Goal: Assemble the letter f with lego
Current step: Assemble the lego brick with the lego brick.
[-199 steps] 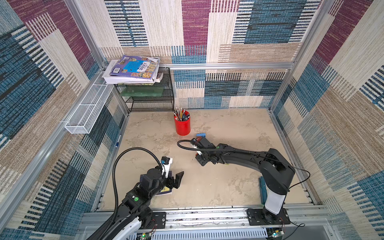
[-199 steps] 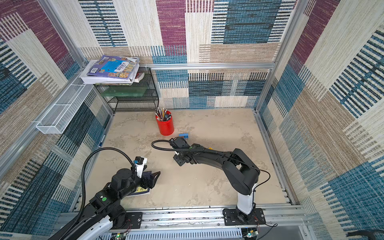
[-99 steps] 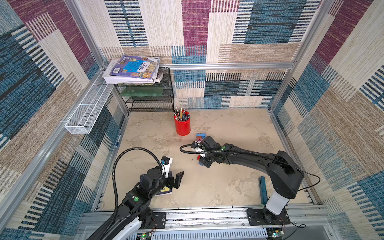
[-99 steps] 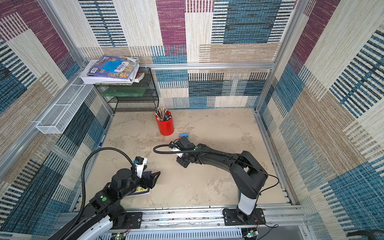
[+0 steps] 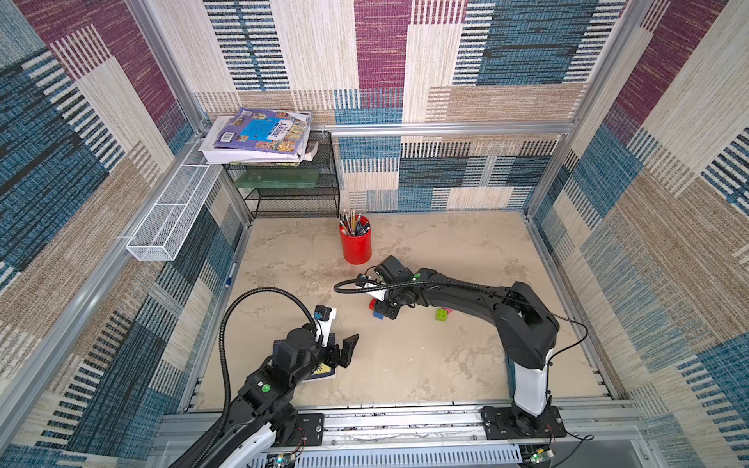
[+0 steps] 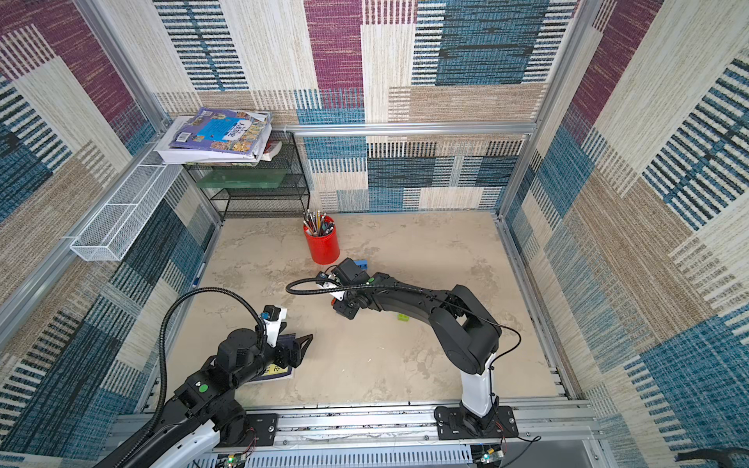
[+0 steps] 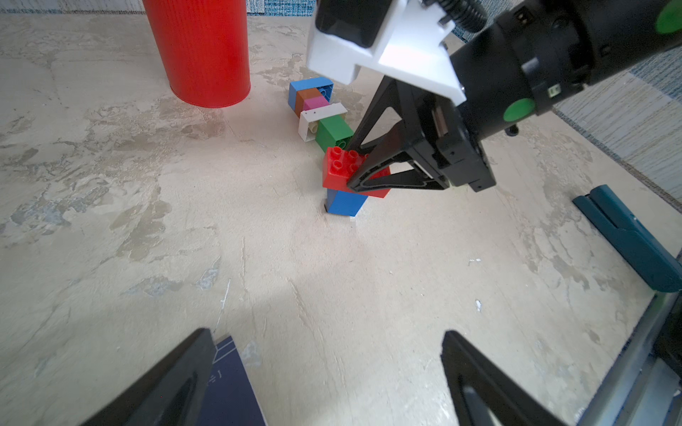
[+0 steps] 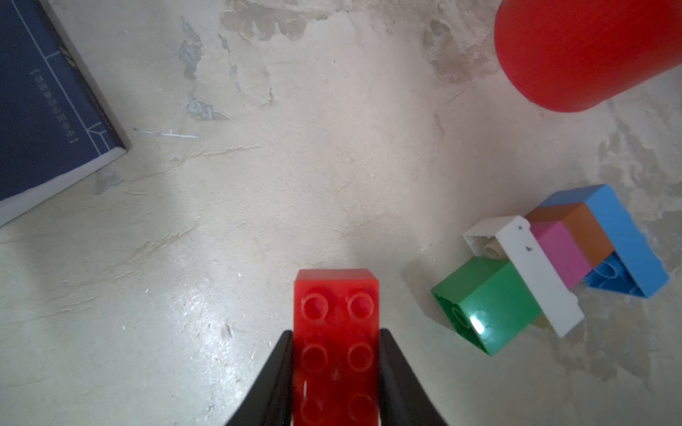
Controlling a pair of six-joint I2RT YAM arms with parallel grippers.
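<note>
Right tool (image 8: 336, 332): narrowed on the long sides of the red brick (image 8: 336, 306), which seems to sit on a blue brick (image 7: 347, 203), mid-surface.
Left tool (image 7: 328, 333): wide and empty, near the front left corner over a book (image 8: 44, 110).
Key relation: the joined lego row (image 8: 535, 265) lies flat just beyond the red brick, toward the red cup (image 5: 356, 245). Its green end is nearest the tool, with its long axis running on past the right of the cup. The right arm is far nearer.
Surface (image 5: 405, 364): mottled beige, with a lime brick (image 5: 441, 314) lying apart.
Room: patterned fabric walls.
</note>
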